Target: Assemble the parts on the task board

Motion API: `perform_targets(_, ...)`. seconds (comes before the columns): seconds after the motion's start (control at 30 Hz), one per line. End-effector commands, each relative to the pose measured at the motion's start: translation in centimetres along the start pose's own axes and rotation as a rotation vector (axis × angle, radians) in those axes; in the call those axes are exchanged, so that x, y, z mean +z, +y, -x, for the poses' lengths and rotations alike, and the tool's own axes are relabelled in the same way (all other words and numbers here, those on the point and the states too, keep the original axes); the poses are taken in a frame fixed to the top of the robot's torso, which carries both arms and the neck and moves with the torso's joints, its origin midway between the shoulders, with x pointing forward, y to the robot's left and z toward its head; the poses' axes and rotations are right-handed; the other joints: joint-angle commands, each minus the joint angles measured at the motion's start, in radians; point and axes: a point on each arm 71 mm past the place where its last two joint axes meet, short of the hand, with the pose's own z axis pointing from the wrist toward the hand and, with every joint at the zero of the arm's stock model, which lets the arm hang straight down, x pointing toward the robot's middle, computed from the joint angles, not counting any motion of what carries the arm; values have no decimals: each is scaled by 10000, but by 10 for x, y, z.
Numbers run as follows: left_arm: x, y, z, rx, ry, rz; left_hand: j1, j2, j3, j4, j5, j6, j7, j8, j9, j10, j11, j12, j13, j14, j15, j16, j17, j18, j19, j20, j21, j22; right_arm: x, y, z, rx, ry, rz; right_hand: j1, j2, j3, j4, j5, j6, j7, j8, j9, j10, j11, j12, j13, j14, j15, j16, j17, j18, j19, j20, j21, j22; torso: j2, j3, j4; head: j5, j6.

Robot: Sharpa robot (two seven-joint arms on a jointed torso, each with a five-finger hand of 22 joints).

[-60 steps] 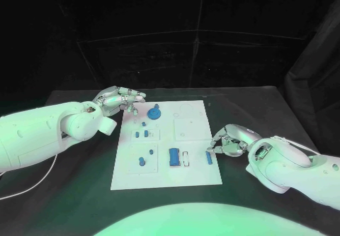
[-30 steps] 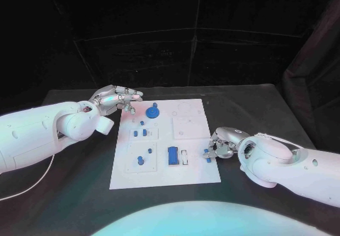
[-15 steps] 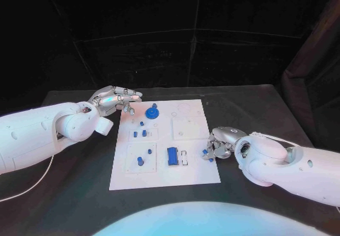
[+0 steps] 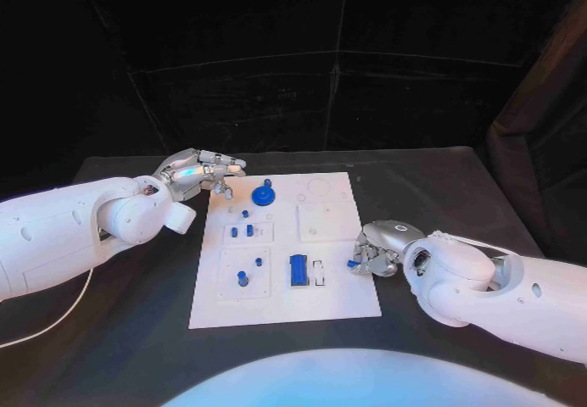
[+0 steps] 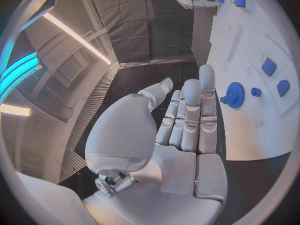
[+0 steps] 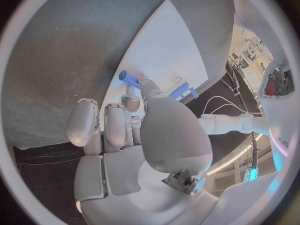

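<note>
Here the silver right hand (image 4: 374, 251) pinches a small blue cylindrical peg (image 6: 129, 78) at its fingertips (image 6: 132, 102), just over the near right edge of the white rectangular task board (image 4: 330, 309). The silver left hand (image 4: 196, 174) hovers at the board's far left corner, fingers (image 5: 191, 116) straight, close together, holding nothing, a round blue gear (image 5: 235, 94) just beyond their tips.

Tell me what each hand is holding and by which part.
The right hand pinches a small blue peg by one end at the task board's right edge. The left hand holds nothing, its fingers straight.
</note>
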Motion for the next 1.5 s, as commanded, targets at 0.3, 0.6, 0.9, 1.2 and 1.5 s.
perform_targets(0.3,1,0,-2,-34,170,-54,37,-14,4,-44,36,-51,10,62,-10,-46,3,69,-15,-66,34,-9,-8,122,36,39,-66,-16,-9,3,0,3669,-189,-126,-572,-235,1079,78,439,-130,-7,-14,114,16,-52,-73,-59,452,-79,-48,-51,-5,9,-35,3,-84,9,-10,12,51,18)
perform_targets(0.6,1,0,-3,-45,226,-43,37,-14,4,-44,36,-51,10,62,-10,-46,3,69,-15,-66,34,-9,-8,122,36,39,-66,-16,-5,17,-3,4594,290,93,-983,-521,1596,170,544,-58,-34,42,212,171,-64,180,103,504,-94,117,127,-42,116,-44,114,134,15,-11,13,85,-10)
perform_targets(0.9,1,0,-5,-53,257,-41,37,-14,4,-44,36,-51,10,62,-10,-46,3,69,-15,-66,34,-9,-8,122,36,39,-66,-16,2,30,-9,4632,868,20,-1461,-704,1749,339,1044,64,-79,134,323,335,-100,427,269,534,-122,253,267,-74,204,-71,216,318,24,-17,16,82,-43)
perform_targets(1.2,2,0,-6,-60,297,-21,40,-15,16,-55,36,-65,16,67,-12,-61,7,78,-20,-76,35,-7,-32,122,36,39,-68,-19,7,36,-13,4293,1182,-321,-1655,-674,1785,441,1112,169,-130,195,380,496,-137,719,496,550,-148,339,359,-81,227,-91,247,370,13,-9,14,108,-127)
perform_targets(1.5,2,0,-7,33,347,5,23,-15,14,-47,36,-72,21,68,-13,-69,12,82,-22,-78,38,-4,-36,121,36,41,-70,-21,12,41,-14,3809,1067,-349,-1863,-727,1752,534,1026,232,-154,228,420,585,-159,866,619,556,-169,382,402,-88,242,-112,272,414,7,-8,-2,126,-105)
